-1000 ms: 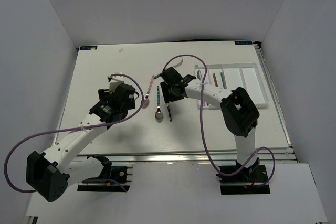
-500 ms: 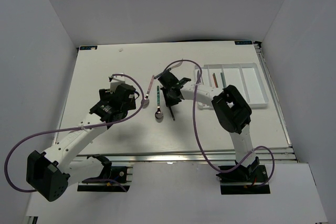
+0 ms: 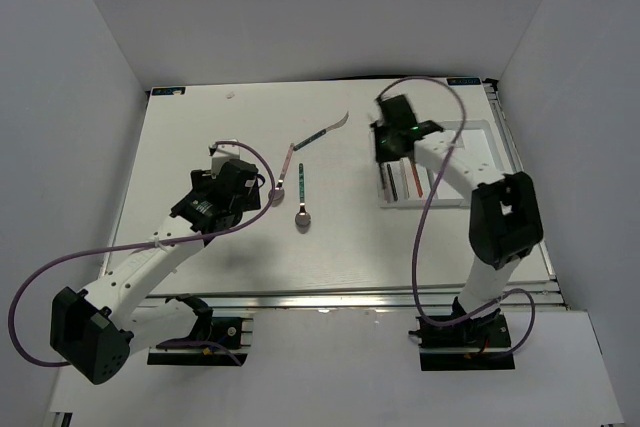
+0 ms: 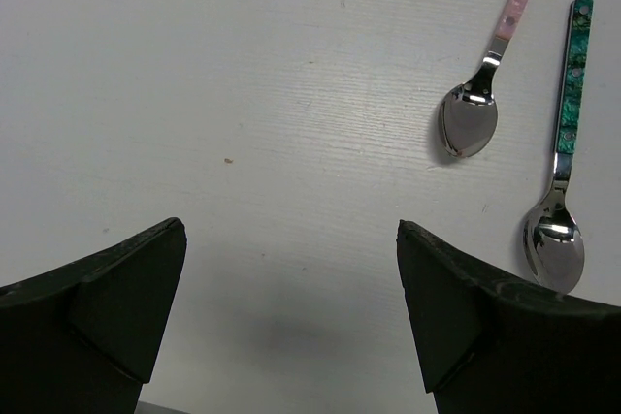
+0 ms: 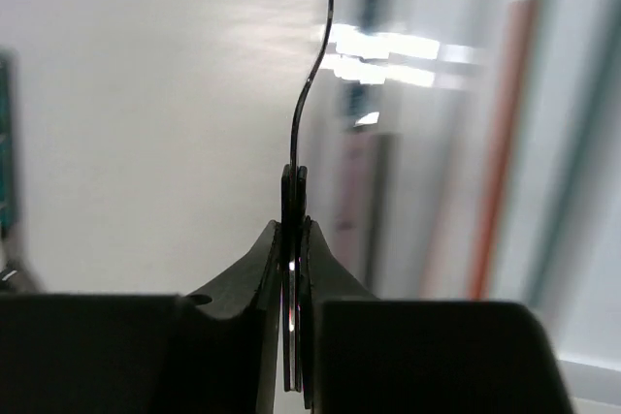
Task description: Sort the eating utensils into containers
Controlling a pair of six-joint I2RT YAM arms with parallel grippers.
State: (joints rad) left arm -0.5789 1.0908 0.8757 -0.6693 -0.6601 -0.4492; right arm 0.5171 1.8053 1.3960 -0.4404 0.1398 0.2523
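My left gripper (image 4: 288,239) hovers over the white table (image 4: 194,94), its fingers spread wide with nothing between them. Just beyond it lie a pink-handled metal spoon (image 4: 471,118) and a teal-handled metal spoon (image 4: 558,230), near each other but apart, bowls toward me. Farther out, a teal-handled utensil with a curved metal end (image 3: 322,133) lies slanted. Farthest, my right gripper (image 5: 294,239) pinches a thin dark-handled metal utensil (image 5: 309,104), seen edge-on, above the left end of the flat white plastic tray (image 3: 488,147). The tray's compartments hold an orange chopstick (image 5: 500,143) and other blurred pieces.
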